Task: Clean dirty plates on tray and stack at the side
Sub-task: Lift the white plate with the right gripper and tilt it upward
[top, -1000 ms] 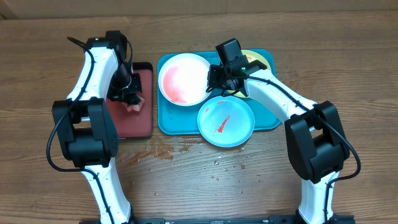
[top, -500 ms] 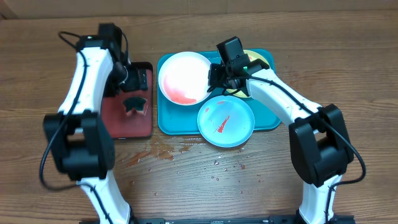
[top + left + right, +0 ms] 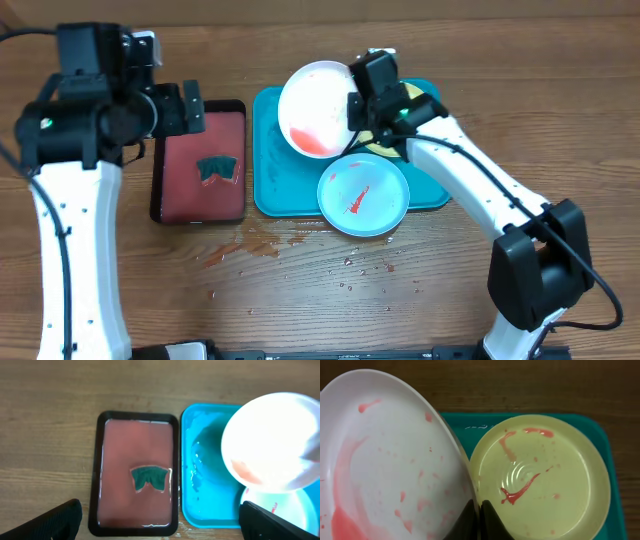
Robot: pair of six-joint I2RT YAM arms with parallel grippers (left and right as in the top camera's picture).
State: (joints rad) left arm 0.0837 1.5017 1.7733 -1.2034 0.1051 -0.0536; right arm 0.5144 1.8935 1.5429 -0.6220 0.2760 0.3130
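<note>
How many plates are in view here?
3. White plate in the right arm's jaws above the tray; yellow-green plate in the tray's far right corner; light blue plate overhanging its near edge.

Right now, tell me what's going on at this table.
The right gripper holds the sauce-smeared white plate by its rim, tilted above the turquoise tray. The yellow-green plate and light blue plate, both streaked red, lie on it. The left gripper hangs open above the black-rimmed tray, where a green pad lies.
</note>
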